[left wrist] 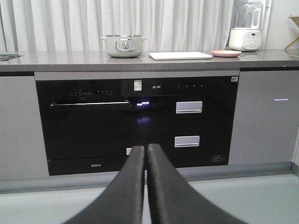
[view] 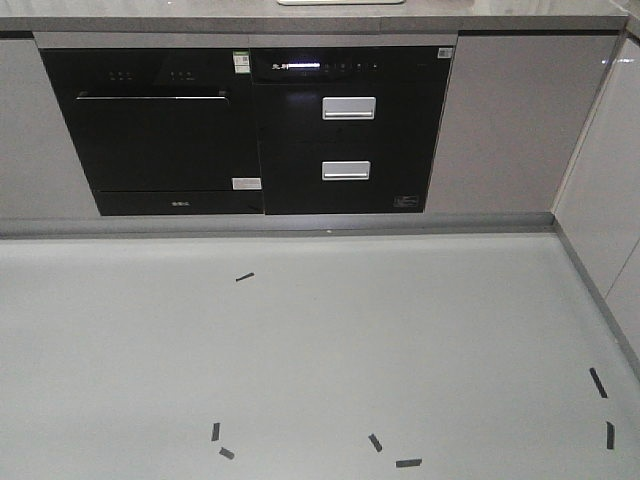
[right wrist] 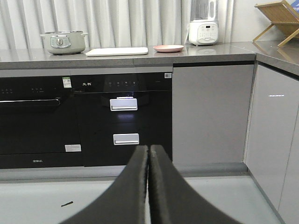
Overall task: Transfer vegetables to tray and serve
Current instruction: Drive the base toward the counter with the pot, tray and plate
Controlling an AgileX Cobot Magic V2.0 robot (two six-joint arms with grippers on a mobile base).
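Note:
The cream-white tray (left wrist: 180, 55) lies flat on the grey countertop, far ahead of me; its surface looks bare from this low angle. It also shows in the right wrist view as the tray (right wrist: 117, 51), and its front edge (view: 335, 2) peeks in at the top of the front view. The vegetables are out of view. My left gripper (left wrist: 145, 148) is shut with nothing between its dark fingers, well back from the cabinets above the floor. My right gripper (right wrist: 148, 148) is likewise shut and holds nothing.
A round pink plate (left wrist: 226, 53) sits right of the tray, with a white blender (left wrist: 246, 25) beyond it and a grey pot (left wrist: 123, 45) to the left. Black built-in appliances (view: 240, 130) fill the cabinet front. A side cabinet (right wrist: 275, 140) stands on the right. Tape marks (view: 375, 442) dot the floor.

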